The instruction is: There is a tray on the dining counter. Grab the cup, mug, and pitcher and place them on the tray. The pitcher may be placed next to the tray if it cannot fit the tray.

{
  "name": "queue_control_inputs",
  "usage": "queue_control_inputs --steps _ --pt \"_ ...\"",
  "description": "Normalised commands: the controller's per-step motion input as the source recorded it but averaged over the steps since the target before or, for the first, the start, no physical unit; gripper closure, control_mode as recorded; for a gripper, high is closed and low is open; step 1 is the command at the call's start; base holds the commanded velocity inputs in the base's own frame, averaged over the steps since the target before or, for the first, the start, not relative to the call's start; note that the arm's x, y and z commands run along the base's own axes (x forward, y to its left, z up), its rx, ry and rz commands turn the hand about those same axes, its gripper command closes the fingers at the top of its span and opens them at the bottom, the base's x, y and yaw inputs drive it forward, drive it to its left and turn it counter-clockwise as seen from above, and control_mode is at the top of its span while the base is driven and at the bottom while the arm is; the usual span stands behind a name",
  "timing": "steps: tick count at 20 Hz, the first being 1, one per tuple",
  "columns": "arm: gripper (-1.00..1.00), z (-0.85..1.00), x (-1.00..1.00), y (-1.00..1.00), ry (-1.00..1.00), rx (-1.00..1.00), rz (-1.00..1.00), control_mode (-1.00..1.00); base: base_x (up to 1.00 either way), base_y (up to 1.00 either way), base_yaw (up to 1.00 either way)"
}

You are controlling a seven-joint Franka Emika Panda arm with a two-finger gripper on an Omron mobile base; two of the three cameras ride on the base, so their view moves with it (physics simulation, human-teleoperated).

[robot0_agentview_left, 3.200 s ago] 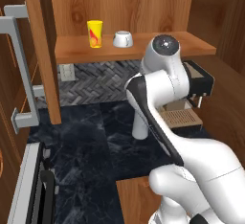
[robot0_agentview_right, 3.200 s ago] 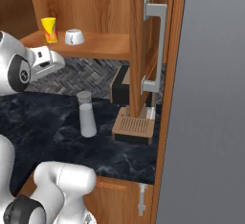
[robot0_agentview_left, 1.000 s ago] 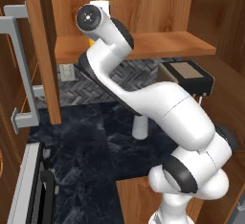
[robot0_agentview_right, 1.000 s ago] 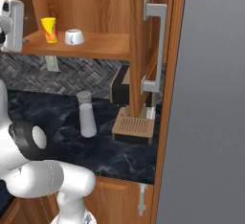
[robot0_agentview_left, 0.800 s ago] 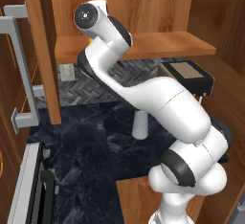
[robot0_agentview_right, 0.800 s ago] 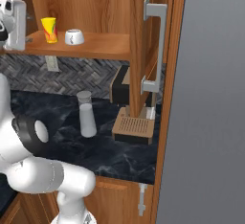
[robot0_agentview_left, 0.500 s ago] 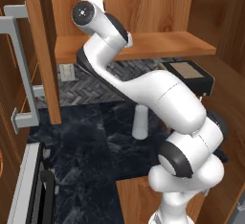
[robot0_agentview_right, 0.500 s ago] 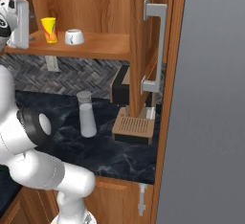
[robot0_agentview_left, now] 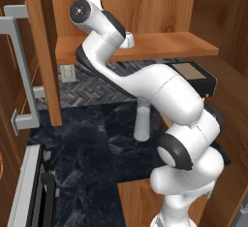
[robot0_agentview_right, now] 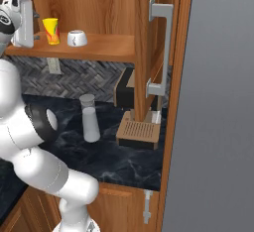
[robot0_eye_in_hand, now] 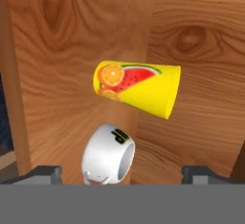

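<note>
So far nothing is moved: we see the cup (robot0_agentview_right: 51, 30) and mug (robot0_agentview_right: 76, 38) on the shelf (robot0_agentview_right: 104, 47), the pitcher (robot0_agentview_right: 90, 118) on the counter (robot0_agentview_right: 64, 142), our jaws wide and empty.

The scene is viewed forward and down by both base cameras, from behind the arm at left and right; the wooden shelf (robot0_agentview_left: 160, 46) and pitcher (robot0_agentview_right: 90, 118) are shared. The cup (robot0_eye_in_hand: 139, 86) and mug (robot0_eye_in_hand: 108, 153) are seen close up, rolled sideways, by the hand camera.
</note>
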Motion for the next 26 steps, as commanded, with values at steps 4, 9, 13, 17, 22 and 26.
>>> queue_control_inputs --steps 4,9,13,17,22,26 --pt "-1.00 0.00 0.09 0.06 0.00 0.00 0.00 -1.00 0.00 0.00 0.00" --pt "-1.00 0.00 0.10 0.06 0.00 0.00 0.00 -1.00 0.00 0.00 0.00" --pt "-1.00 0.00 0.10 0.04 0.00 0.00 0.00 -1.00 0.00 0.00 0.00" --pt "-1.00 -0.06 0.08 0.00 0.01 0.00 0.00 -1.00 0.00 0.00 0.00" --pt "-1.00 -0.10 0.08 0.02 0.01 0.00 0.00 -1.00 0.00 0.00 0.00" --pt "-1.00 -0.09 0.11 0.03 0.00 0.00 0.00 -1.00 0.00 0.00 0.00"
